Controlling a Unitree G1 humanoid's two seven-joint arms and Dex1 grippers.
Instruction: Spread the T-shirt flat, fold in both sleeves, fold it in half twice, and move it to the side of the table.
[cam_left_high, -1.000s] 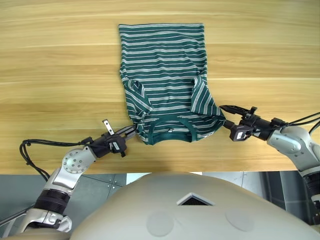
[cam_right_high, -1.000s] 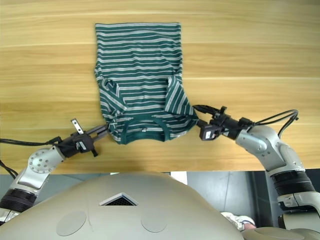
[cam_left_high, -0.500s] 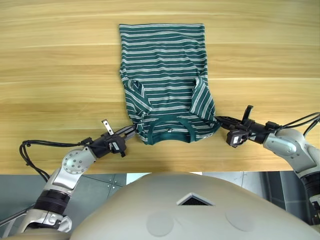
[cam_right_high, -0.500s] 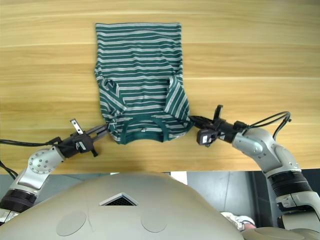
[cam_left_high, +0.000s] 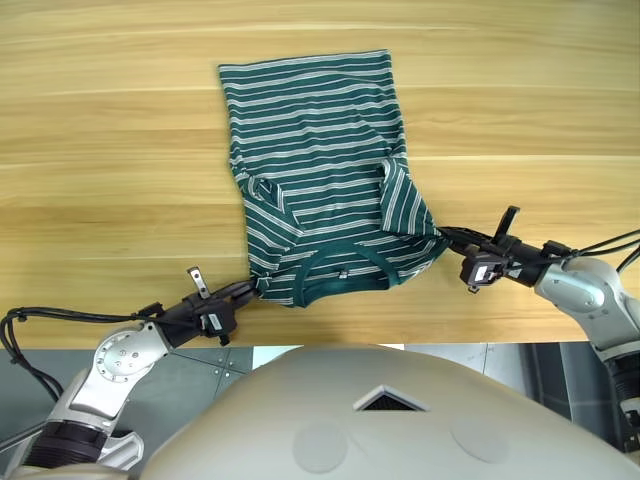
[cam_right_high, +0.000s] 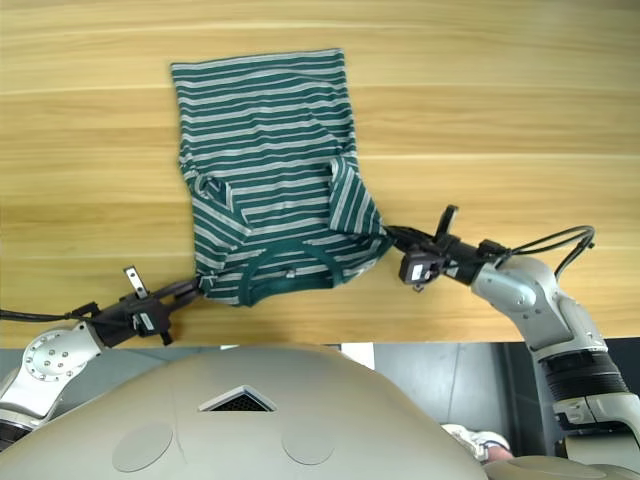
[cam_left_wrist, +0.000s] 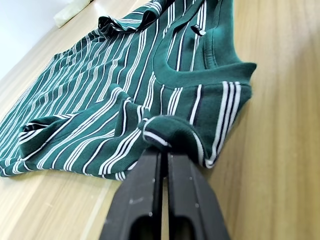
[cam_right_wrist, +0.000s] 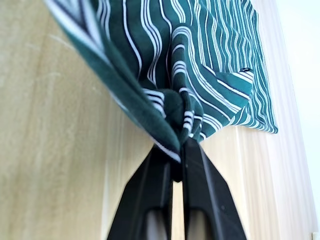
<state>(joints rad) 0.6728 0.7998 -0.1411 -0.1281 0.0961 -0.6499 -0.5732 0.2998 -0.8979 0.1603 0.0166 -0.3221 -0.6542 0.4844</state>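
1. The T-shirt (cam_left_high: 320, 170), dark green with thin white stripes, lies on the wooden worktop (cam_left_high: 120, 150); we see its hem (cam_left_high: 305, 60) at the far end and its collar (cam_left_high: 345, 262) close to the near edge
2. It lies askew: the hem end sits more to our left and the collar end more to our right, so both long sides slant across the boards
3. Both sleeves are folded in over the body: the left sleeve (cam_left_high: 265, 190) makes a small rumpled flap, and the right sleeve (cam_left_high: 405, 200) a longer one running down to the shoulder
4. Our left fingers (cam_left_wrist: 137, 200) are pressed together with only a hairline slit between them, and they pinch a rolled bit of cloth at the left shoulder corner, just beside the collar
5. Our right fingers (cam_right_wrist: 145, 195) are closed just as tightly on the right shoulder corner; the cloth bunches into a small knot at their tips, and a striped fold runs away from it across the wood
6. We hold the two corners from opposite sides, the left one at the near edge of the worktop and the right one a little farther in, with the collar end of the T-shirt between the two grips
7. A small tag (cam_left_high: 342, 272) shows inside the collar
8. From the chest to the hem the cloth lies flat on the worktop with few creases, while the end that we hold is puckered around both shoulders
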